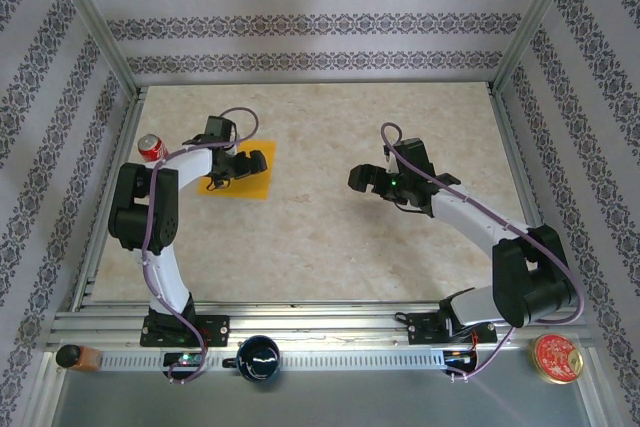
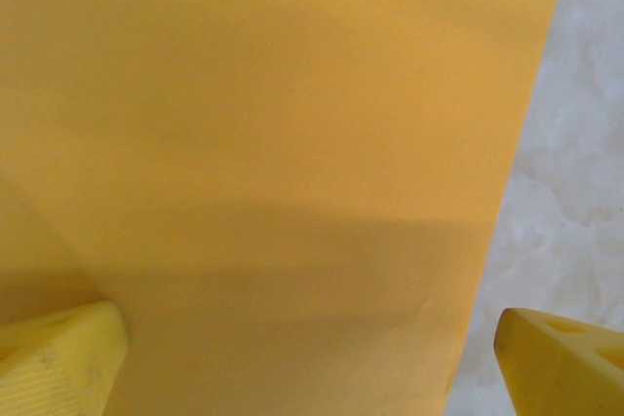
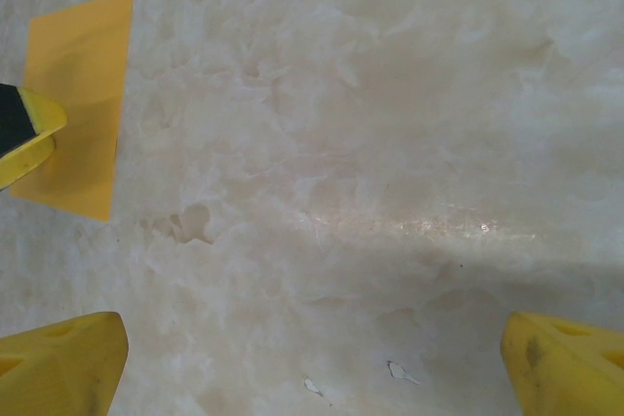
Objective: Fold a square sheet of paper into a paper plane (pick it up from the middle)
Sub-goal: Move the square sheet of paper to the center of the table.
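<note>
Square sheet of paper [image 1: 255, 172] lies flat on the worktop [image 1: 330, 247], far-left side, near the red soda can [image 1: 151, 147]. Your left arm is folded at the elbow and reaches over the sheet. The left tool [image 2: 312, 358] is spread wide and points down, one finger past the paper's edge. Your right arm stretches toward centre. The right tool [image 3: 312, 358] is spread wide above marble worktop, well apart from the sheet.

The left arm [image 1: 190, 160] hides part of the square sheet of paper [image 1: 258, 172], which the left wrist view crops.
</note>
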Tool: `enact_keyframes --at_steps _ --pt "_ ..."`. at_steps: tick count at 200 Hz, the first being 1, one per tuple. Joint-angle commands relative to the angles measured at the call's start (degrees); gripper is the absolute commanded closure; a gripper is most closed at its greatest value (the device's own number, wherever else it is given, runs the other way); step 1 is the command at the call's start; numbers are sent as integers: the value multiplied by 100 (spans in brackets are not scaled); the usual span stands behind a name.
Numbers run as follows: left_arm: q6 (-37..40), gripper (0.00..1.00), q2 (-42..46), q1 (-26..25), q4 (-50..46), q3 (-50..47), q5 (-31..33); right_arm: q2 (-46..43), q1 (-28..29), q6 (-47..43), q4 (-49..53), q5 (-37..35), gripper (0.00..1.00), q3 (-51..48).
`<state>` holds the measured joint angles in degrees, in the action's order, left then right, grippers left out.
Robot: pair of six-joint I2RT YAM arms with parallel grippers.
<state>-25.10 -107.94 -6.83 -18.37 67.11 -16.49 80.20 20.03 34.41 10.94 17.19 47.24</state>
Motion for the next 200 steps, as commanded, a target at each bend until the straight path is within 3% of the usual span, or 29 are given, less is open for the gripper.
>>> enact_keyframes --at_steps 1,47,93,120,168,200 --pt "-564 2 -113 -288 -426 -465 -338 -31 45 91 12 -45 2 -47" --pt "-1420 1 454 -951 49 -1139 -381 -23 131 92 53 75 2 -40" --pt "-2874 1 1036 -1836 1107 -2148 -71 -31 233 222 71 -4 2 -169" --pt "-3202 1 1341 -2392 973 -2239 358 -83 298 298 158 -92 2 -232" --pt "-2910 0 2087 -2780 67 -1800 1186 -295 400 373 150 -170 2 -374" --pt "-2019 1 2199 -2754 -815 -1202 1925 -331 457 389 166 -182 2 -274"
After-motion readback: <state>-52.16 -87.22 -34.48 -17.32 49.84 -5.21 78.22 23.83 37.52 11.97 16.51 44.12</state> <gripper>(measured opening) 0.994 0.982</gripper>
